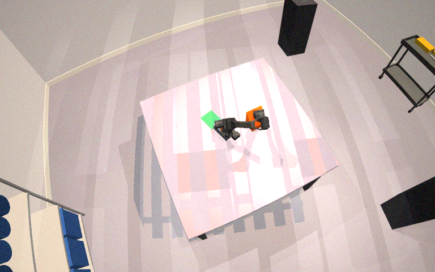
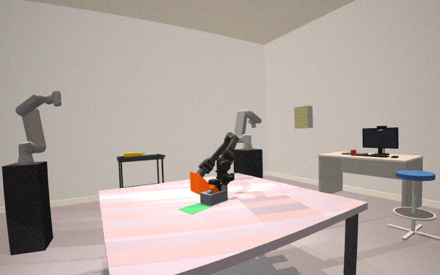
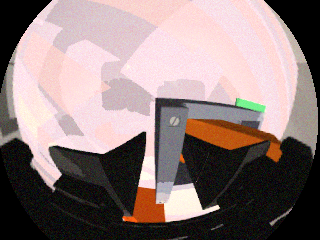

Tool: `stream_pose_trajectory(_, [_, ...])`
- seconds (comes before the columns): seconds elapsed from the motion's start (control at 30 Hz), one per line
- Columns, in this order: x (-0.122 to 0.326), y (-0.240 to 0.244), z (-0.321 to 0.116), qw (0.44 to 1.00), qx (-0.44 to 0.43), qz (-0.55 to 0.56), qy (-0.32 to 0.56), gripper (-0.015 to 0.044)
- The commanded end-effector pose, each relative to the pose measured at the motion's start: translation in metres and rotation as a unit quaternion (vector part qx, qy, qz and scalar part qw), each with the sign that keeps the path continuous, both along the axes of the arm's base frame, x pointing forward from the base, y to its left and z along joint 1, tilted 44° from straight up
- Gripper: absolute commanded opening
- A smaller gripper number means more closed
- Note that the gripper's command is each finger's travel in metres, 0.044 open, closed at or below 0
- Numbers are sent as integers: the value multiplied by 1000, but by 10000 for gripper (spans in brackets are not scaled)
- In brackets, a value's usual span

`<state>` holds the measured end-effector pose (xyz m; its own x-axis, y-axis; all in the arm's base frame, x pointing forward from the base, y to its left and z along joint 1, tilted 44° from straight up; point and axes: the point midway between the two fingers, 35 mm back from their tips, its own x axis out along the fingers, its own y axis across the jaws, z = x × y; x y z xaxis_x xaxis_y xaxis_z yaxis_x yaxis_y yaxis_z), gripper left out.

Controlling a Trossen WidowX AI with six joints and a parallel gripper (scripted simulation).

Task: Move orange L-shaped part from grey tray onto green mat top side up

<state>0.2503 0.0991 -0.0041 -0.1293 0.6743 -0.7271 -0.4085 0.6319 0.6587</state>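
The claw (image 3: 163, 183) sits half-parted, grasping nothing, pressing into the tray (image 3: 170, 140); the orange part (image 3: 230, 135) seems tipped up.

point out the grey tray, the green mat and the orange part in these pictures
grey tray (image 2: 211, 199), exterior view, on its near side wall
green mat (image 2: 193, 208), exterior view, on the middle of its flat top
orange part (image 3: 227, 135), wrist view, on its tilted upper face

The dark arm (image 1: 243, 123) reached across the pink-striped table (image 1: 263, 188) from an orange base block (image 1: 253, 114), its gripper (image 1: 225, 129) over the grey tray (image 1: 220, 132), just beside the green mat (image 1: 208, 118).
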Motion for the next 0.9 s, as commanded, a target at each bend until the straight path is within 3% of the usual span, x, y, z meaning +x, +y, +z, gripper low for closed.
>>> stream_pose_trajectory(0.0, [-1,-1,7,1000,-1,0,1,180])
stream_pose_trajectory(0.23, [-1,-6,19,1000,-2,-2,2,180])
stream_pose_trajectory(0.5, [14,-72,75,1000,-3,-1,3,180])
stream_pose_trajectory(0.87, [15,-72,74,1000,-1,-6,4,180])
